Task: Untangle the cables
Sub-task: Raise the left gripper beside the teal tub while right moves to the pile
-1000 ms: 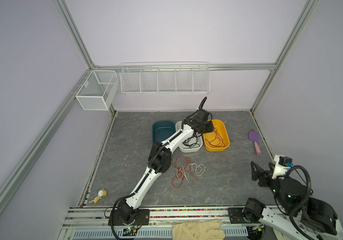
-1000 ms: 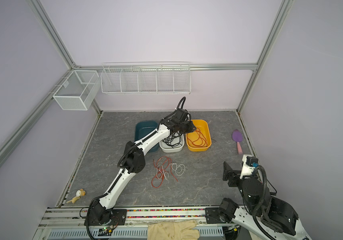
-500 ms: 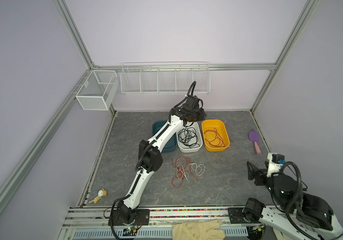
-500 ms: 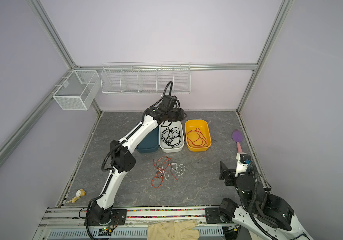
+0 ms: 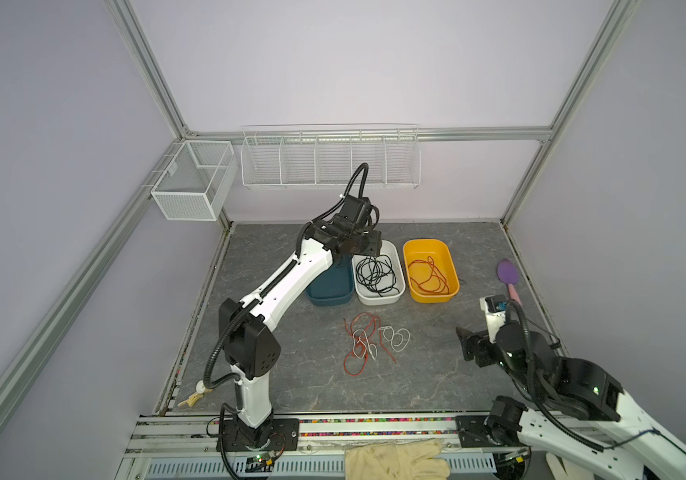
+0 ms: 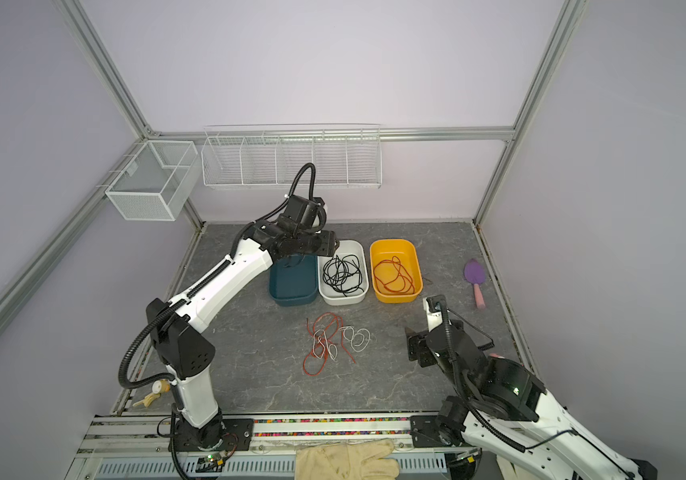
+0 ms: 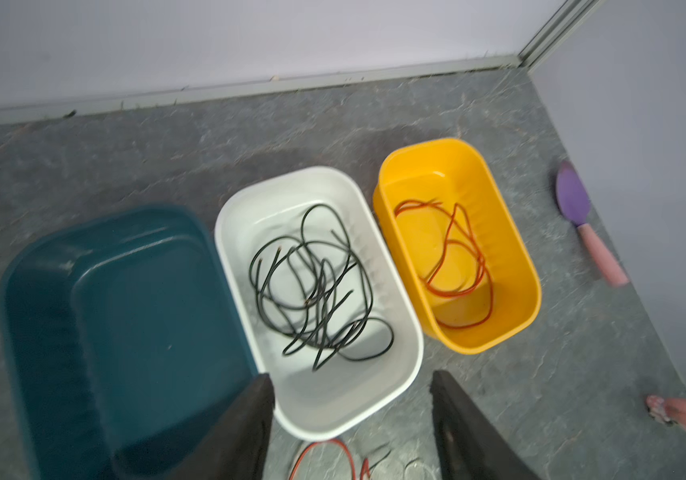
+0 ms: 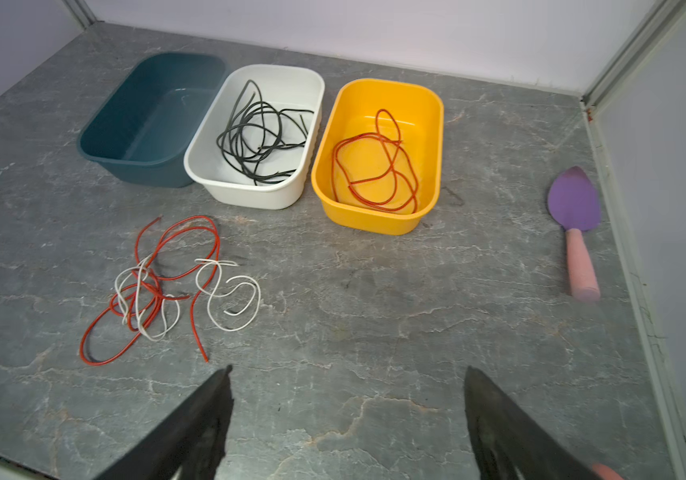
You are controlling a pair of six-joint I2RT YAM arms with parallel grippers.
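The red-and-white cable tangle point(image 5: 368, 343) is found before the white bin point(image 5: 378, 299), judged nearer the right gripper point(image 8: 348, 368) than the left gripper point(image 7: 350, 374); both jaws are parted, empty

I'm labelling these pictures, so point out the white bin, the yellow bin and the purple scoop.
white bin point(image 8: 258, 198): right wrist view, near outer wall.
yellow bin point(image 8: 374, 222): right wrist view, near outer wall.
purple scoop point(image 8: 574, 199): right wrist view, middle of its blade.

White links point(image 5: 291, 270), black joints point(image 5: 251, 347), ribbed black hoses point(image 5: 209, 365)
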